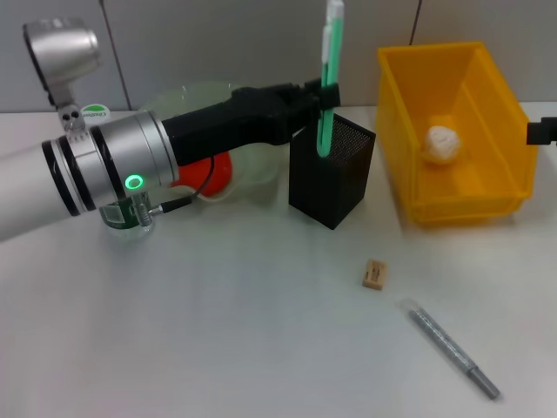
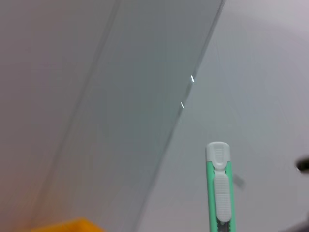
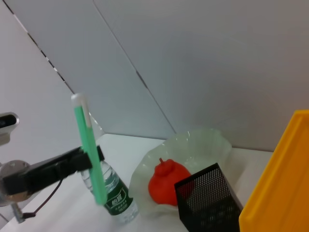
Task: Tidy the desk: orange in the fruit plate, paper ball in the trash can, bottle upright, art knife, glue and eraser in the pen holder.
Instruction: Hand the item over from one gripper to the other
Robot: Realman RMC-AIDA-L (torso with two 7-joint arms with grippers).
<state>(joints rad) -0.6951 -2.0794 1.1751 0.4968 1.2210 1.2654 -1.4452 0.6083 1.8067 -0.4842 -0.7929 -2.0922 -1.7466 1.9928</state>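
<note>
My left gripper (image 1: pixel 320 94) is shut on the green art knife (image 1: pixel 329 78), holding it upright over the black mesh pen holder (image 1: pixel 335 187). The knife's lower end overlaps the holder's opening; I cannot tell if it is inside. The knife (image 2: pixel 219 193) also shows in the left wrist view. The orange (image 1: pixel 209 174) lies in the pale fruit plate (image 1: pixel 252 170), behind my left arm. The bottle (image 3: pixel 113 193) stands upright. A paper ball (image 1: pixel 441 144) rests in the yellow trash can (image 1: pixel 487 196). The eraser (image 1: pixel 374 274) and the grey glue stick (image 1: pixel 452 348) lie on the table. My right gripper (image 1: pixel 544 131) is at the far right edge.
The white table runs to a grey panelled wall behind. The trash can stands just right of the pen holder, and the plate sits close on its left. The bottle (image 1: pixel 130 218) is mostly hidden under my left forearm.
</note>
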